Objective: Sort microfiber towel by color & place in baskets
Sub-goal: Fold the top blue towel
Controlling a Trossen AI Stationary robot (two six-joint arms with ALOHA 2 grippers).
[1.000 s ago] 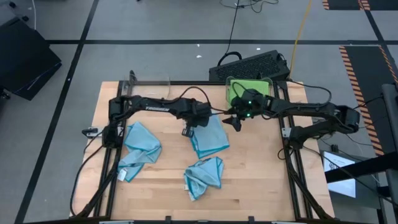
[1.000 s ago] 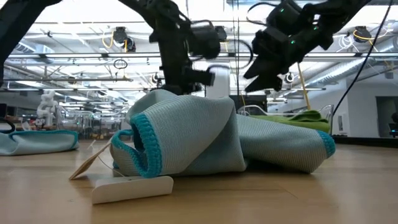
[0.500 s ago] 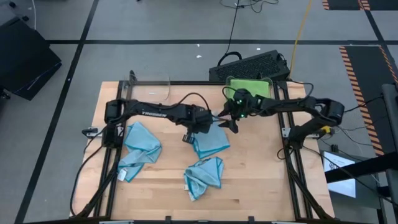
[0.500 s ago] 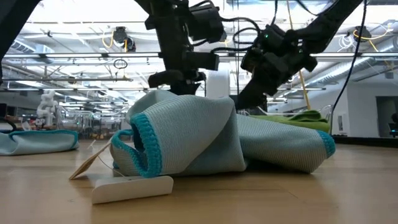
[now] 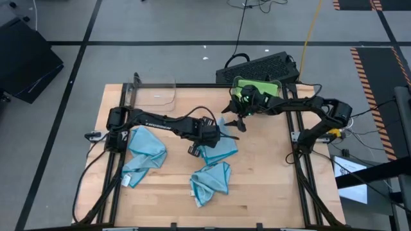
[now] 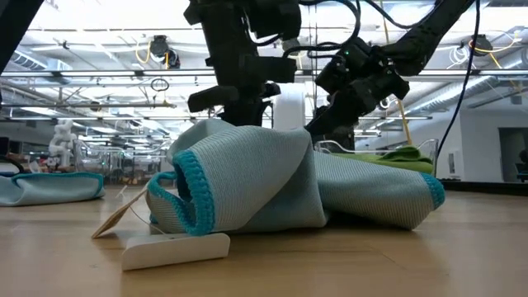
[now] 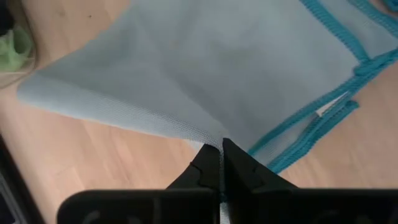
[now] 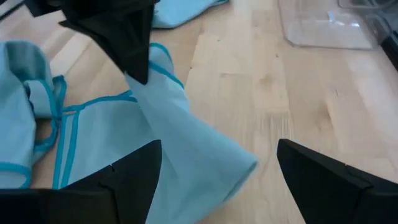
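Observation:
A light blue towel (image 5: 220,146) with a darker blue hem lies mid-table, and my left gripper (image 5: 209,136) is shut on it. My right gripper (image 5: 232,119) hovers open just beyond it on the far side, its fingers (image 8: 134,177) spread wide and facing the raised cloth (image 8: 186,143). Two more blue towels lie crumpled on the table, one at the left (image 5: 144,154) and one near the front (image 5: 210,183). A clear basket (image 5: 157,95) stands at the far left. Another basket at the far right holds a green towel (image 5: 257,88). My left gripper pinches a raised fold of the blue towel (image 7: 208,138) between its two shut fingers. The fingers come from above, pointing steeply down. The cloth rises in a tent to the fingers (image 8: 140,68), while the rest of the towel lies spread on the table.
A dark keyboard-like object (image 5: 257,66) lies beyond the table's far edge behind the green towel's basket. Bare wood shows between the towels and along the right side (image 5: 270,167). A paper tag (image 6: 115,221) sticks out of the front towel.
My left gripper has moved a little toward the table's near edge, staying shut on the blue towel and drawing the pinched fold with it. My right gripper has come down and toward the left gripper and the towel, rolling its wrist as it went.

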